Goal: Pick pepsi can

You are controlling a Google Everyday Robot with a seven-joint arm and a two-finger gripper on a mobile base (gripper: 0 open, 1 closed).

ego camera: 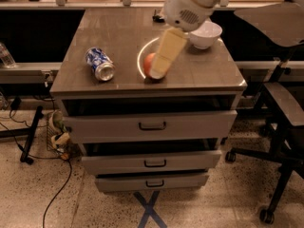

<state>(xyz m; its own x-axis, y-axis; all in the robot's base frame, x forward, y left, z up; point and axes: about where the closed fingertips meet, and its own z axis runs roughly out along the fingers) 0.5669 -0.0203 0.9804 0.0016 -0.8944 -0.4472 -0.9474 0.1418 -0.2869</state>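
The pepsi can [99,64] is blue with white markings and lies on its side on the left part of the cabinet top [118,37], its silver end toward the front. My gripper [160,71] hangs from the white arm in front of the orange fruit [149,63], to the right of the can and well apart from it. It holds nothing that I can see.
A white bowl [204,33] stands at the back right of the top. A pale ring [142,53] lies around the orange. A small dark object [158,18] sits at the back. The cabinet's top drawer [152,125] is slightly ajar. An office chair [280,103] stands at the right.
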